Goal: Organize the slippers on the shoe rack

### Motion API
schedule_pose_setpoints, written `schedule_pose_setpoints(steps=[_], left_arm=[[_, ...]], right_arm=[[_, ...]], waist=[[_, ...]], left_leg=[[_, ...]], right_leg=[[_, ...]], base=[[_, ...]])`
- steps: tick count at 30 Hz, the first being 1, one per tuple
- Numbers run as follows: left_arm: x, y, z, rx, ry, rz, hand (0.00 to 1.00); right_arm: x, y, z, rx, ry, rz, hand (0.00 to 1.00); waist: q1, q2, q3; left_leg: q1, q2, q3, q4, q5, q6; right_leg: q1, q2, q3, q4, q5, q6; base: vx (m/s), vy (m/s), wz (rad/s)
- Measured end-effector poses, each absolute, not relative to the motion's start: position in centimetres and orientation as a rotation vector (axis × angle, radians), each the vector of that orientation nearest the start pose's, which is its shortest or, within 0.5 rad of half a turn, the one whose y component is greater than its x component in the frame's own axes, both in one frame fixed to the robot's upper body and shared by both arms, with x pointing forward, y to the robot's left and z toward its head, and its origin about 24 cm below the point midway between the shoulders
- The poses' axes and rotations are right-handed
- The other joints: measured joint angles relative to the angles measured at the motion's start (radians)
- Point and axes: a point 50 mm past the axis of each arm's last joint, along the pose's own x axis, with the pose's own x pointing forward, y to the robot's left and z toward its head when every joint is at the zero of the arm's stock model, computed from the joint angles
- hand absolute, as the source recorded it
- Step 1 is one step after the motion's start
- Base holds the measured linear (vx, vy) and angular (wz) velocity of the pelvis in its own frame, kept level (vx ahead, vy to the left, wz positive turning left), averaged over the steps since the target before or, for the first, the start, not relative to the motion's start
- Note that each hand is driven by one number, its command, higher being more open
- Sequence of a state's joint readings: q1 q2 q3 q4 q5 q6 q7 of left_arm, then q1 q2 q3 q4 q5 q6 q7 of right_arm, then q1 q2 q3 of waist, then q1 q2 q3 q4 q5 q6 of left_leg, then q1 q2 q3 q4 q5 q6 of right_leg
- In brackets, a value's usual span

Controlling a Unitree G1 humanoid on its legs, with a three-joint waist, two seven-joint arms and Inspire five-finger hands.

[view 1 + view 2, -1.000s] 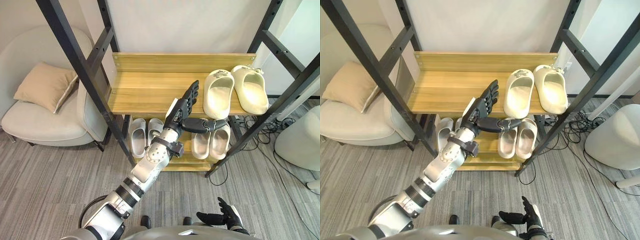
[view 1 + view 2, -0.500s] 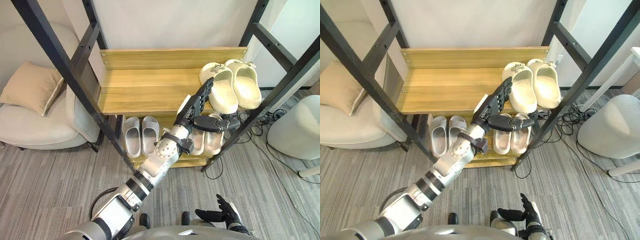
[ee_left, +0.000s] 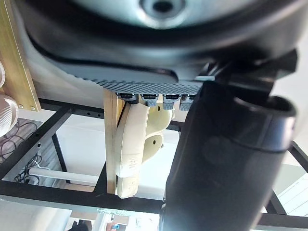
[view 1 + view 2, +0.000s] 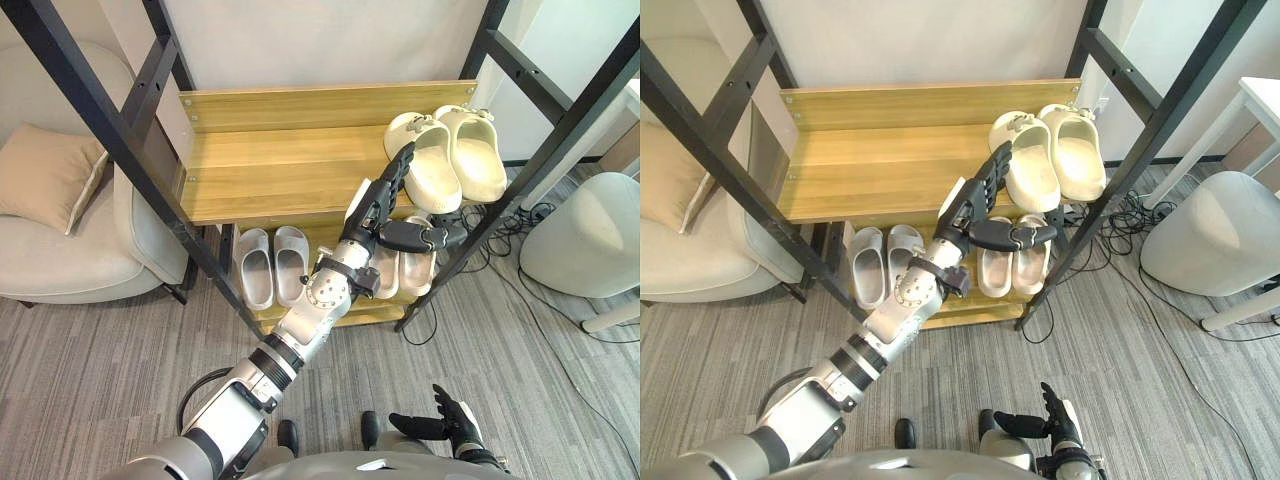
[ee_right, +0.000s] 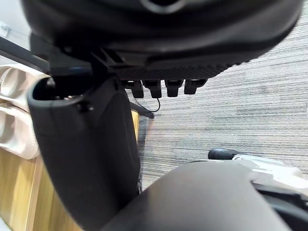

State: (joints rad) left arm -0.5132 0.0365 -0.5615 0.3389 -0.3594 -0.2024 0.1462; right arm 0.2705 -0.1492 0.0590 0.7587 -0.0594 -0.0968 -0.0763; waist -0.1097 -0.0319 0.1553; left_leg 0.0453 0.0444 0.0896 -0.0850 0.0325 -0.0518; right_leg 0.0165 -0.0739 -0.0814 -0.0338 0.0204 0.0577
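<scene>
presently, items as seen:

shoe rack [image 4: 270,165]: black metal frame, two wooden shelves, top shelf bare over its left and middle.

left cream slipper [image 4: 435,170] and right cream slipper [image 4: 477,152]: a pair on the top shelf at its right end, side by side and touching, toes toward the far edge; the left one is angled a little to the left.

left hand [image 4: 372,210]: reached out over the near right part of the top shelf, fingers [image 4: 400,165] straight and close together, thumb held out to the right, holding nothing. the fingertips lie against the left side of the left cream slipper; in the left wrist view they meet the slipper's side wall [image 3: 132,144].

right hand [image 4: 440,425]: low at the near edge, above the floor, fingers loosely spread, nothing in it.

lower shelf [image 4: 985,308]: pale grey slippers [image 4: 270,275] as a pair on its left part; second pale pair [image 4: 1010,265] on its right part, partly behind the left hand's thumb.

armchair [image 4: 60,250]: off-white, left of the rack, with a beige cushion [image 4: 45,175] on the seat.

round white seat [image 4: 580,235]: right of the rack.

floor [image 4: 100,370]: grey striped carpet.
</scene>
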Motion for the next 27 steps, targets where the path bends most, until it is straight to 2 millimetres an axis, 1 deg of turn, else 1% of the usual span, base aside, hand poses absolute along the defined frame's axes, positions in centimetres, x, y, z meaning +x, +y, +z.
schedule_pose_setpoints(steps=[10,12,14,15,17,18,19,20,22,23,25,27], left_arm=[[30.5,1.4,10.5,-0.126,-0.235,-0.484,1.0],[31.6,2.9,11.2,-0.122,-0.247,-0.417,1.0],[32.6,5.1,11.9,-0.129,-0.264,-0.333,1.0],[32.8,5.7,12.1,-0.129,-0.271,-0.318,1.0],[33.0,7.4,12.7,-0.102,-0.298,-0.28,1.0],[32.9,8.0,12.8,-0.094,-0.305,-0.265,1.0],[32.9,8.1,12.8,-0.094,-0.306,-0.262,1.0],[32.6,9.4,12.9,-0.105,-0.318,-0.217,1.0],[32.4,9.9,12.9,-0.113,-0.323,-0.196,1.0],[32.0,10.5,12.7,-0.121,-0.323,-0.181,1.0],[31.7,10.9,12.4,-0.121,-0.316,-0.177,1.0],[30.6,11.0,12.2,-0.149,-0.319,-0.191,1.0]], right_arm=[[8.8,-20.3,-14.0,-0.225,0.92,-0.079,1.0],[8.9,-20.2,-14.0,-0.224,0.914,-0.075,1.0],[9.0,-20.2,-13.9,-0.223,0.91,-0.075,1.0],[9.0,-20.3,-13.9,-0.223,0.91,-0.073,1.0],[9.0,-20.3,-13.9,-0.223,0.911,-0.066,1.0],[9.0,-20.3,-13.9,-0.222,0.911,-0.061,1.0],[9.0,-20.3,-13.9,-0.222,0.911,-0.061,1.0],[9.0,-20.3,-13.9,-0.224,0.912,-0.055,1.0],[9.0,-20.4,-13.9,-0.224,0.913,-0.053,1.0],[9.0,-20.4,-13.9,-0.227,0.914,-0.047,1.0],[9.0,-20.5,-13.9,-0.228,0.914,-0.044,1.0],[8.9,-20.6,-13.9,-0.231,0.918,-0.034,1.0]], waist=[[0.0,0.004,0.002],[-0.006,0.006,0.003],[-0.012,0.011,0.004],[-0.012,0.012,0.004],[-0.008,0.014,0.005],[-0.007,0.014,0.005],[-0.007,0.014,0.005],[-0.006,0.016,0.005],[-0.004,0.017,0.006],[-0.002,0.019,0.005],[-0.001,0.022,0.004],[0.012,0.026,0.002]], left_leg=[[0.001,0.001,0.002,0.001,0.001,-0.002],[0.001,0.003,0.002,0.001,0.001,-0.002],[0.002,0.004,0.0,0.001,0.001,-0.002],[0.002,0.005,-0.001,0.001,0.001,-0.002],[0.002,0.014,-0.014,0.001,0.003,0.0],[0.004,0.018,-0.019,0.001,0.001,-0.002],[0.004,0.018,-0.019,0.001,0.001,-0.002],[0.008,0.022,-0.027,0.003,0.0,-0.004],[0.008,0.022,-0.033,0.006,0.0,-0.004],[0.008,0.02,-0.043,0.013,-0.002,-0.006],[0.009,0.019,-0.052,0.019,-0.003,-0.008],[0.01,0.02,-0.067,0.028,-0.008,-0.009]], right_leg=[[0.0,0.001,-0.002,0.0,0.003,-0.004],[0.0,0.001,-0.005,-0.001,0.004,-0.004],[0.002,0.004,-0.009,-0.003,0.009,-0.007],[0.003,0.006,-0.011,-0.004,0.01,-0.008],[0.014,0.011,-0.028,-0.008,0.012,-0.005],[0.019,0.015,-0.036,-0.009,0.01,-0.006],[0.02,0.015,-0.037,-0.009,0.01,-0.006],[0.029,0.019,-0.051,-0.009,0.005,-0.009],[0.033,0.019,-0.056,-0.008,0.001,-0.009],[0.037,0.016,-0.064,0.001,-0.009,-0.009],[0.037,0.012,-0.074,0.019,-0.024,-0.01],[0.037,0.008,-0.085,0.048,-0.044,-0.011]], base=[[0.0,0.0,0.0],[0.01,-0.003,-0.02],[0.05,-0.017,-0.03],[0.08,-0.039,0.05],[0.08,-0.038,0.14],[0.08,-0.033,0.11],[0.09,-0.038,0.13],[0.07,-0.029,0.1],[0.04,-0.012,0.13],[0.04,-0.011,0.16],[0.02,-0.008,0.19],[0.0,-0.004,0.19]])
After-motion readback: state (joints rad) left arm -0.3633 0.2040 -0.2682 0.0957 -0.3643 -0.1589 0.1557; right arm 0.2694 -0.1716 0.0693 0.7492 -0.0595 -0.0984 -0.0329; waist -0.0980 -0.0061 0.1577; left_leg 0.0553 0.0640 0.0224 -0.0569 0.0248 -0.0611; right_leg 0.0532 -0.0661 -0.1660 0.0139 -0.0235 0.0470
